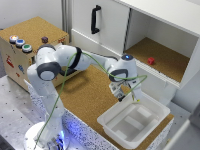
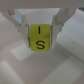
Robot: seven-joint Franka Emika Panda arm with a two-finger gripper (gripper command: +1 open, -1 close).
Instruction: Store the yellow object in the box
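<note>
The pincer [image 2: 40, 31] is clamped on the yellow cube [image 2: 39, 38], one finger [image 2: 21, 26] on each side face; the wrist view shows black markings on the cube's facing side. In the exterior view the arm [image 1: 75, 60] reaches over the white bin [image 1: 134, 120], which sits at the table [image 1: 87, 95] corner nearest the camera, on the exterior view's right. The pincer hangs just above the bin's far rim, the cube visible only as a small yellow speck [image 1: 137, 101] there. The step in hand is judged to be the carry-and-place. The next move likely calls for a short advance toward the bin's centre, a descent near the floor, then parting the fingers. A red cube [image 1: 150, 61] lies in the cabinet [image 1: 165, 57], not involved.
</note>
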